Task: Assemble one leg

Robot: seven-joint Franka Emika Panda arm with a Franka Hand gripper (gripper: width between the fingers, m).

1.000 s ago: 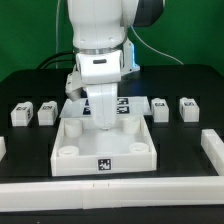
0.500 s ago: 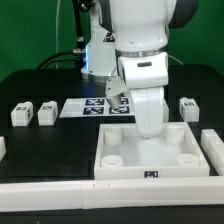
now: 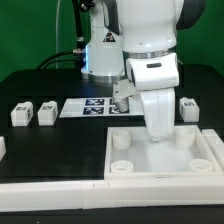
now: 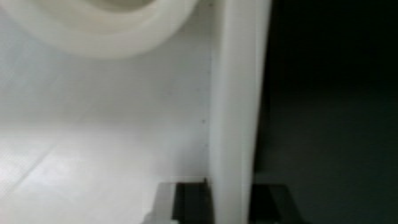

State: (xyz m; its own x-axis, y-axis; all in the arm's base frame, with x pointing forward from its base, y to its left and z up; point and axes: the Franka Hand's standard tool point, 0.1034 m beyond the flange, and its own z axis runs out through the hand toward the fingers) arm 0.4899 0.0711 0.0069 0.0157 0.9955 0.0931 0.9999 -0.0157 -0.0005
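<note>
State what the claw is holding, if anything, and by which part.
The large white tray-like piece, held by one thin upright side wall: in the wrist view that wall runs between the claw's two dark fingers.

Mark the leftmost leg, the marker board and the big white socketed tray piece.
leftmost leg [image 3: 20, 115], exterior view, middle of the block.
marker board [image 3: 88, 107], exterior view, a tag near its middle.
socketed tray piece [image 3: 162, 160], exterior view, bare floor between the sockets.
</note>
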